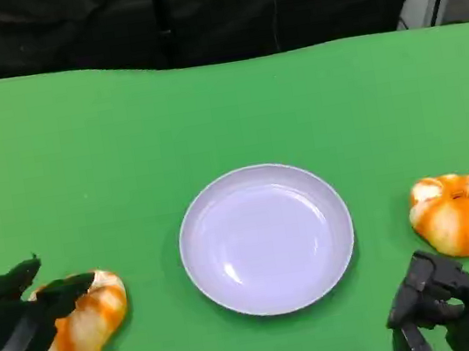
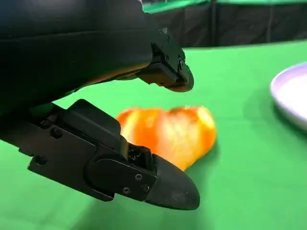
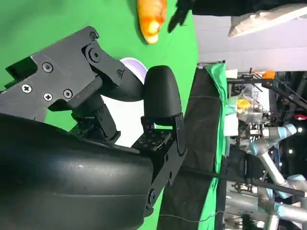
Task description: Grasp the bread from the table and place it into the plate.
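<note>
Bright, even overhead light (soft shadows), bread (image 2: pixel 168 134) blurred up close.

A glossy, smooth plate (image 1: pixel 266 239) sits on matt green cloth (image 1: pixel 123 139); the black fingers (image 2: pixel 144 179) look like matt plastic.

Bare green table (image 1: pixel 122 130) lies between the left bread (image 1: pixel 88 316) and the plate (image 1: pixel 266 239); another bread (image 1: pixel 461 212) sits right of the plate, with open cloth between them
</note>
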You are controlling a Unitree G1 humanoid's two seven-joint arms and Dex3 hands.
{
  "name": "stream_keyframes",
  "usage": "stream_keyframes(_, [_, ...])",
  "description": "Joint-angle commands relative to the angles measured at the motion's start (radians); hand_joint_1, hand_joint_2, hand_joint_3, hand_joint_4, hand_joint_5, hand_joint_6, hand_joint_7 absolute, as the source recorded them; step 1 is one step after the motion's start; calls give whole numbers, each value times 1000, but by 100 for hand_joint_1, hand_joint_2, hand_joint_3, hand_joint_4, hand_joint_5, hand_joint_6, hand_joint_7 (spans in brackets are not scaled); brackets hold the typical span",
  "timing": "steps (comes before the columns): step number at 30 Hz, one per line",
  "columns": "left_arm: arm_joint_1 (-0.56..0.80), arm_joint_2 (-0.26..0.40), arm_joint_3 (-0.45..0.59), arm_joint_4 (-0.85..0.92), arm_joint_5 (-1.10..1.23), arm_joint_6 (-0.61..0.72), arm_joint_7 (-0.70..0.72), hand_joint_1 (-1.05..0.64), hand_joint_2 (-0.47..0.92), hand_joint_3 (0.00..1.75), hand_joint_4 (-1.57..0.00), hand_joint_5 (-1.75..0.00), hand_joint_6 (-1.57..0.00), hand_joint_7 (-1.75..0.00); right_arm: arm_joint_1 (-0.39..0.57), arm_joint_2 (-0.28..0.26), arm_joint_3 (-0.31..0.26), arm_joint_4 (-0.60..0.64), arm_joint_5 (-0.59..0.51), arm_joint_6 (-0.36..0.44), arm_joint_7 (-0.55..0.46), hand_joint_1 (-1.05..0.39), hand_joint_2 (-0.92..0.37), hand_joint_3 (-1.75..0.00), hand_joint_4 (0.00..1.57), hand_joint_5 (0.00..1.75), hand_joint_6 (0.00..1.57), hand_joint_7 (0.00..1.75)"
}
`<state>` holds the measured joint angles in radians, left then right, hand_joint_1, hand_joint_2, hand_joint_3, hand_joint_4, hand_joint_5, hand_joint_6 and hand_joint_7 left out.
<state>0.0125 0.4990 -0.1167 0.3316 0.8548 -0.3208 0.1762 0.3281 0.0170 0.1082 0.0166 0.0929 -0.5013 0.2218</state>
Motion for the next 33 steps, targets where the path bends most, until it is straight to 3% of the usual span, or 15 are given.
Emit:
stream_keyframes(1, [-52,22,-33,76,-22,10,23,-105,92,22,-14,0,-42,0,4,-4,-4,-1,7,-7,-2,-16,-60,-111,81,175,73,156])
stream_keyframes(13, [-166,12,-110,290,-63,-20,127,-103,92,25,-20,-3,-44,-1,10,-8,-4,-14,-1,-2,-5,-16,-60,-112,81,175,73,156])
stream_keyframes(23, [-195,10,-153,354,-104,-32,147,-96,92,30,-28,-4,-47,-1,14,-7,-2,-21,3,1,-6,-15,-60,-112,81,175,74,155])
stream_keyframes(30, [-194,4,-163,357,-152,-15,99,-75,92,24,-44,-6,-56,-3,13,-8,-3,-20,4,-2,-5,-16,-59,-113,81,175,74,155])
stream_keyframes(33, [-197,12,-173,352,-159,-9,77,-63,92,22,-59,-9,-61,-3,12,-8,-3,-20,2,-2,-6,-16,-59,-114,81,175,74,156])
